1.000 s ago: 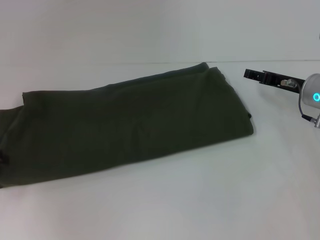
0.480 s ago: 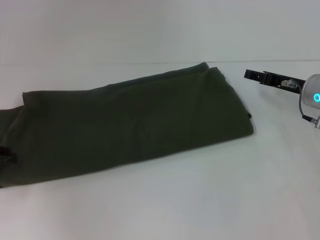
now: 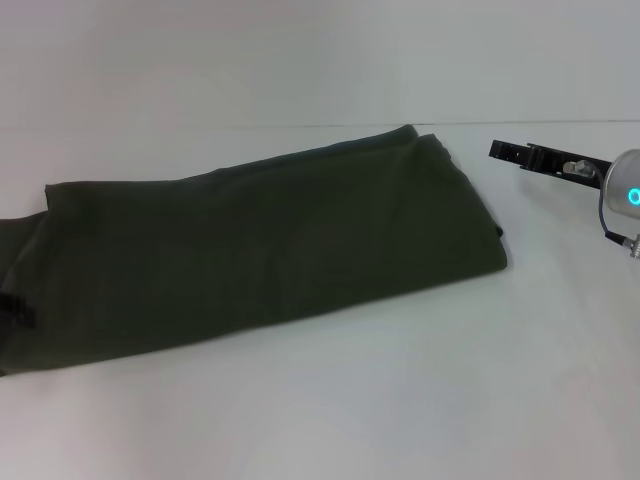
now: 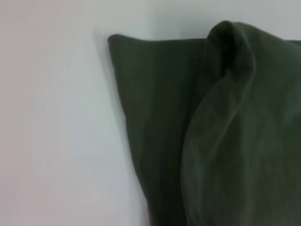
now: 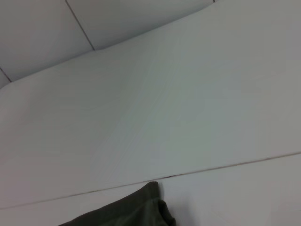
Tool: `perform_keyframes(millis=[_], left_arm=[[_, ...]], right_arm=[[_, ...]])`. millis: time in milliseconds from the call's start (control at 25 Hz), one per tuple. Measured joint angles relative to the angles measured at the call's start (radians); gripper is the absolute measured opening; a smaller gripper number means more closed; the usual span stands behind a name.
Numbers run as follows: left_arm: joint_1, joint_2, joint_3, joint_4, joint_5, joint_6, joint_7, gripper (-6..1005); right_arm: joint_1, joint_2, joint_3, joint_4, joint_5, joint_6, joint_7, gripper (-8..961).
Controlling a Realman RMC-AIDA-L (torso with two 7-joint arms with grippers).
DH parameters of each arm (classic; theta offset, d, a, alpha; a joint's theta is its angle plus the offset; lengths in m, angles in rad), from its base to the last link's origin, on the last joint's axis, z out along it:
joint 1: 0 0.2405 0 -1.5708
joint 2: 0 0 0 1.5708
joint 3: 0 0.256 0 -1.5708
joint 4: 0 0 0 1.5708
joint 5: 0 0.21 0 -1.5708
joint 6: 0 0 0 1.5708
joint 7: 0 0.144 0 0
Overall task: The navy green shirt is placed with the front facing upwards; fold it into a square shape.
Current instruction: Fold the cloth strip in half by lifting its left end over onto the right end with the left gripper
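While the navy green shirt (image 3: pixel 260 245) lies on the table (image 3: pixel 400 400) as a long folded band, my left gripper (image 3: pixel 14 308) sits at its left end, claw state indiscernible; right gripper (image 3: pixel 530 155) parked beside it.

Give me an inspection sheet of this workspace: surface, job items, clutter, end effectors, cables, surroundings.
Surface: white table, bare around the cloth.
Job items: navy green shirt lies folded into a long band across the table, running off the head view's left edge; no lettering or collar shows. The left wrist view shows a raised fold at one end.
Clutter: nothing seen.
End effectors: right end effector hangs beyond the shirt's right end, apart from it. Left end effector: only a dark bit at the left edge, on the shirt.
Cables: thin grey cable by the right arm's wrist.
Surroundings: plain white wall; wall panel seams in the right wrist view.
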Motion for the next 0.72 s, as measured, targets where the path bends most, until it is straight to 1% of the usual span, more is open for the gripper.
perform_keyframes(millis=[40,120,720], left_arm=[[-0.006,-0.004,0.002,-0.006,0.022,-0.008,-0.005,867],[-0.012,-0.006,0.006,-0.016,0.033,-0.015,-0.007,868],[-0.016,-0.007,0.012,-0.021,0.042,-0.052,-0.022,863]], right_arm=[[-0.001,0.000,0.000,0.000,0.000,0.000,0.000,777],[-0.001,0.000,0.000,0.000,0.000,0.000,0.000,777],[-0.004,0.000,-0.001,0.000,0.000,0.000,0.000,777]])
